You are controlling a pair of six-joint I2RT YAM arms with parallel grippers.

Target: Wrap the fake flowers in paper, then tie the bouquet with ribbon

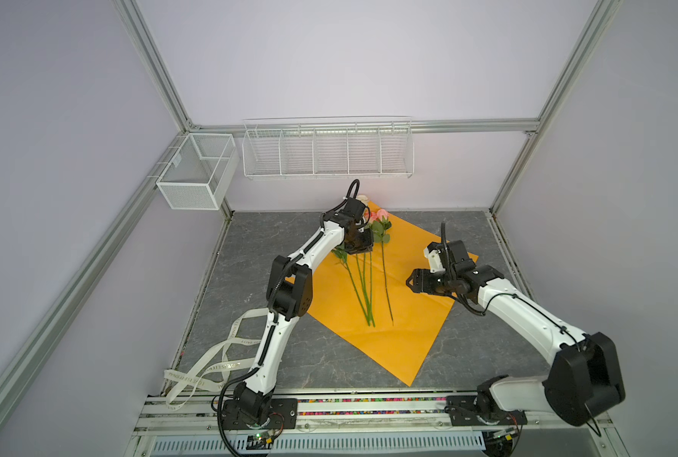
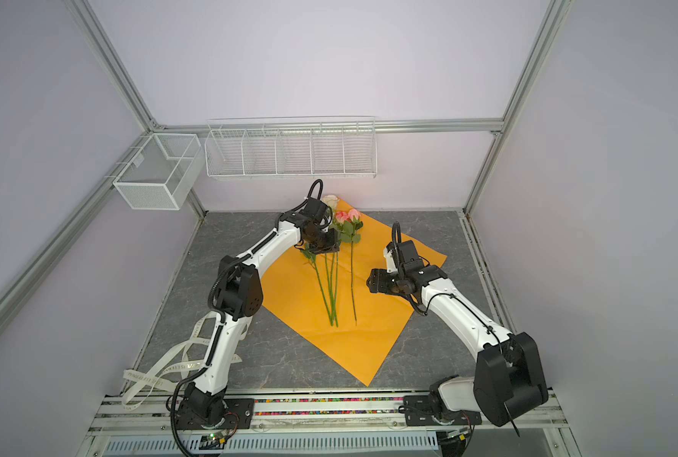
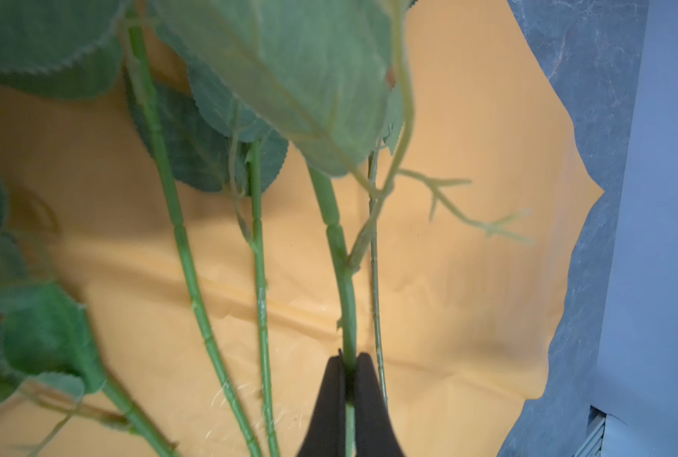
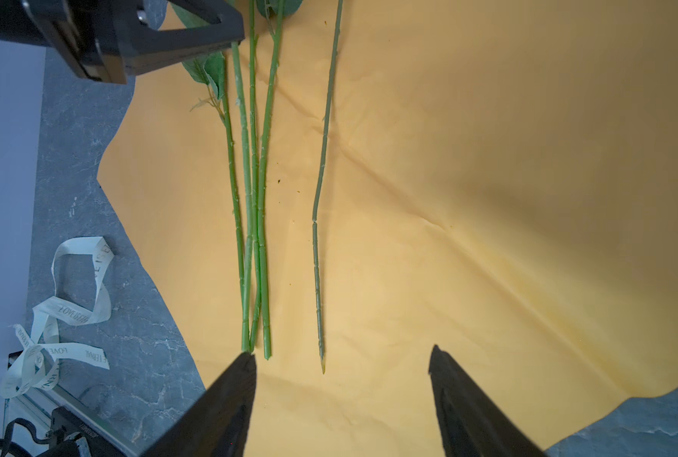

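Note:
The bouquet of fake flowers (image 1: 379, 221) (image 2: 347, 221) lies loose on a sheet of orange paper (image 1: 408, 324) (image 2: 369, 340), pink and cream heads toward the back wall. Several green stems (image 4: 252, 198) lie bunched together, and one thinner stem (image 4: 321, 198) lies apart from them. My left gripper (image 1: 359, 247) (image 2: 323, 247) (image 3: 349, 358) is shut on one green stem (image 3: 345, 285) just below the leaves. My right gripper (image 1: 410, 281) (image 2: 369, 281) (image 4: 342, 352) hovers open over the paper, beside the stems, with nothing between its fingers.
A cream ribbon with printed lettering (image 1: 210, 364) (image 2: 163, 368) (image 4: 72, 312) lies looped at the table's front left, partly under the left arm. A white wire rack (image 1: 327, 152) hangs on the back wall and a mesh basket (image 1: 197, 170) on the left wall.

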